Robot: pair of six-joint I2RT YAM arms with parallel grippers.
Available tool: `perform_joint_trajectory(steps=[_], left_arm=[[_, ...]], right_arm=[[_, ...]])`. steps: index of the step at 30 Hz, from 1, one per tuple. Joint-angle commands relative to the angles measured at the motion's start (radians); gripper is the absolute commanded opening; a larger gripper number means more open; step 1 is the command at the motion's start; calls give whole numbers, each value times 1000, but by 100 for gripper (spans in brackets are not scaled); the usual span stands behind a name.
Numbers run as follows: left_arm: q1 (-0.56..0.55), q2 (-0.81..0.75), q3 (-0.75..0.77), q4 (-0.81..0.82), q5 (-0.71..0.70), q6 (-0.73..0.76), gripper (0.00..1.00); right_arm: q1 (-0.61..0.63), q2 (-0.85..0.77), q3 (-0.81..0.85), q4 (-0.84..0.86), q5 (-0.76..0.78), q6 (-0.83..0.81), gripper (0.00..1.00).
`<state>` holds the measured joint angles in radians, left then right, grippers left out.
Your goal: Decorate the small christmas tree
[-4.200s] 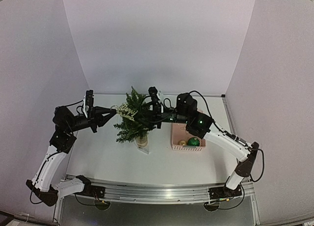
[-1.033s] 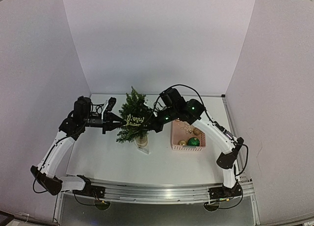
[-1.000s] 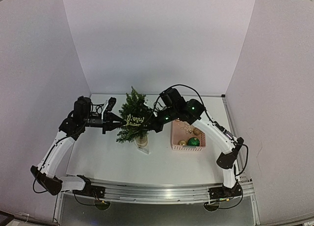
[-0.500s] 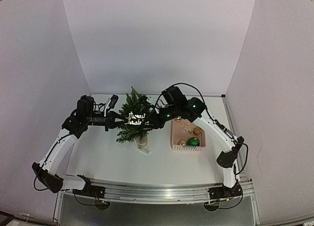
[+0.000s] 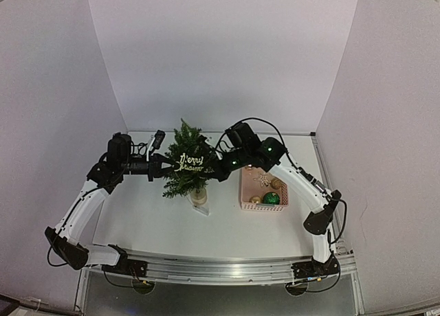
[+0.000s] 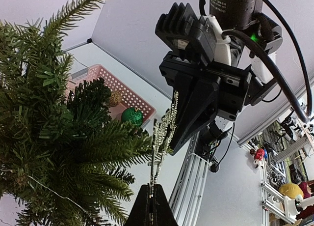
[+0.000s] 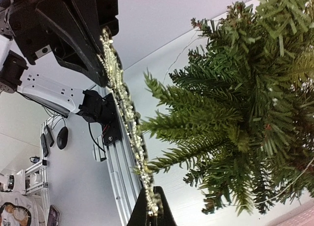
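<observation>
The small christmas tree (image 5: 184, 178) stands left of the middle of the table, dark green and bushy. A glittery gold "Merry Christmas" sign (image 5: 190, 163) hangs across its front, held from both ends. My left gripper (image 5: 166, 167) is shut on the sign's left end and my right gripper (image 5: 214, 169) on its right end. In the left wrist view, the sign (image 6: 164, 132) runs edge-on from my left gripper (image 6: 151, 185) to the right gripper's black body (image 6: 196, 105), beside the tree (image 6: 59, 137). The right wrist view has my right gripper (image 7: 151, 189) pinching the sign (image 7: 122, 103) next to the tree (image 7: 245, 113).
A pink basket (image 5: 245, 192) right of the tree holds a green ball (image 5: 271, 198), gold balls and a star. The left wrist view catches the basket (image 6: 100, 78) and the green ball (image 6: 131, 116) behind the branches. White walls close in the back and both sides.
The sign has risen a little against the tree's front and now faces upward, readable. Both grippers shifted slightly with it.
</observation>
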<state>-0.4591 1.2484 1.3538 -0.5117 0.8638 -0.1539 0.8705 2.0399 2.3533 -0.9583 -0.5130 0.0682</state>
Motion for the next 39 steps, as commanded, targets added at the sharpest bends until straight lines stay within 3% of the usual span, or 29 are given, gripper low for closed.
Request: perform_joint_trajectory(steps=[1, 23, 31, 39], left_arm=[[-1, -8, -2, 8, -25, -10, 0], [-1, -64, -19, -7, 44, 148, 0], [17, -51, 6, -5, -17, 129, 0], [22, -51, 37, 56, 32, 92, 0]], right_arm=[[-8, -27, -43, -5, -10, 36, 0], [-8, -114, -133, 1, -11, 34, 0], [-8, -116, -123, 0, -45, 73, 0], [-7, -128, -70, 1, -41, 78, 0]])
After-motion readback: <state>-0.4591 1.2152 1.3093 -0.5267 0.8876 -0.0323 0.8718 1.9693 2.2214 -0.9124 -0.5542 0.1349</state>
